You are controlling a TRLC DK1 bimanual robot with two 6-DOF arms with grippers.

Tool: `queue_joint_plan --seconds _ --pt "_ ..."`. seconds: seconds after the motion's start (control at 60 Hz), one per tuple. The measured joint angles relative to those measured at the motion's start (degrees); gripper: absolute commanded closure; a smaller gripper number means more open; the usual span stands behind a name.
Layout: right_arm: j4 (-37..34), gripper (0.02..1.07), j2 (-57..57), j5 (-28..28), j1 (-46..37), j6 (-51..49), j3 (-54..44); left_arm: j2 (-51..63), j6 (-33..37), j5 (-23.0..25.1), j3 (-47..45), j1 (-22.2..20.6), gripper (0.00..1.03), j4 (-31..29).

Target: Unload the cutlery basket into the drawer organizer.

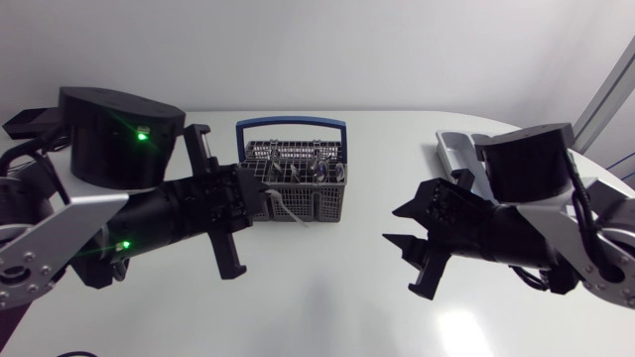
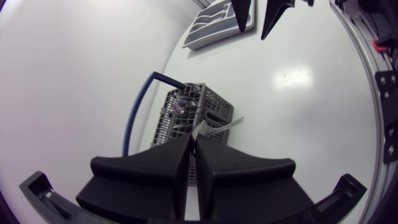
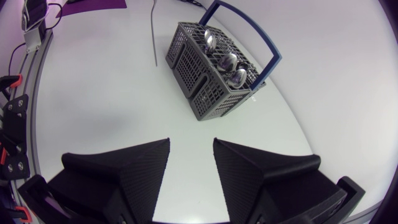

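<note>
A grey cutlery basket [image 1: 316, 203] with a blue handle stands at the table's middle back, also in the left wrist view [image 2: 214, 111] and the right wrist view [image 3: 211, 87]. Several spoons [image 3: 227, 62] stand in it. My left gripper [image 1: 266, 194] [image 2: 192, 142] sits at the basket's left front corner, shut on a thin silver piece of cutlery [image 1: 289, 210] [image 2: 219, 127] that slants down beside the basket. My right gripper [image 1: 402, 248] [image 3: 191, 146] hovers open over bare table to the basket's right, nothing between its fingers. The white drawer organizer [image 1: 454, 149] [image 2: 208, 28] lies at the back right, partly hidden by my right arm.
The table is white and bare between the basket and my right gripper [image 2: 254, 31], which shows in the left wrist view in front of the organizer. The table's back edge runs close behind the basket.
</note>
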Motion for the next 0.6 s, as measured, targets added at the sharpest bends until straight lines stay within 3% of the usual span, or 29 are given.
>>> queue_joint_plan --seconds 0.183,0.417,0.6 --pt "-0.02 0.51 -4.7 3.89 4.24 3.1 -2.58 3.37 -14.36 -0.17 3.8 -4.04 1.0 -4.22" --pt "0.02 0.51 -8.55 9.68 10.88 7.34 -3.89 8.72 -29.03 -0.13 9.29 -8.33 1.0 -5.33" --pt "1.07 0.52 -9.07 11.78 13.09 9.03 -4.02 13.07 -37.27 3.65 12.94 -9.03 1.0 -6.47"
